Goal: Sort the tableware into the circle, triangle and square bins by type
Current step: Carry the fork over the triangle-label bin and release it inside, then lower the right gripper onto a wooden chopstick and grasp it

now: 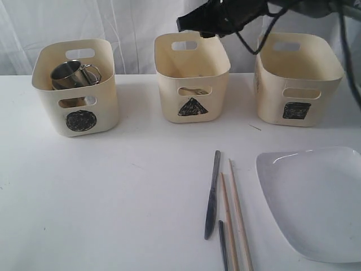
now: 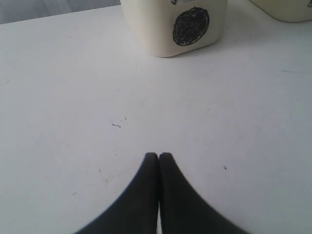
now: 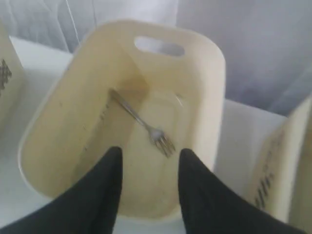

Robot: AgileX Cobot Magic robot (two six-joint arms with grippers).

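3 cream bins stand in a row at the back of the white table (image 1: 113,197). The circle bin (image 1: 51,107) is on the left, the triangle bin (image 1: 169,90) in the middle and the square bin (image 1: 271,96) on the right, each w/ its black mark facing front.

A steel mug (image 1: 70,73) sits in the circle bin, tilted, handle twd the right. More steel shows thru that bin's front cutout; can't tell what it is.

R hand (image 3: 148,156) hangs over the triangle bin's back rim, fingers spread apart and nothing btwn them. The ext. view shows it as a dark shape (image 1: 181,23) just above the bin. Below it the fork (image 3: 146,126) lies loose on the bin floor, tines twd the hand, clear of both fingers.

L hand (image 2: 159,156) is well above bare table, fingers pressed together and gripping nothing. It points at the circle bin, which is well apart from it.

On the table at front right:
- The knife (image 1: 212,195) lies lengthwise.
- The 2 chopsticks (image 1: 234,214) lie just beside it on the right, nearly parallel.
- A short dark strip (image 1: 221,243) lies btwn knife and chopsticks at the near edge; can't tell what it is.
- The white squarish plate (image 1: 316,197) lies flat right of the chopsticks, near but not touching them.
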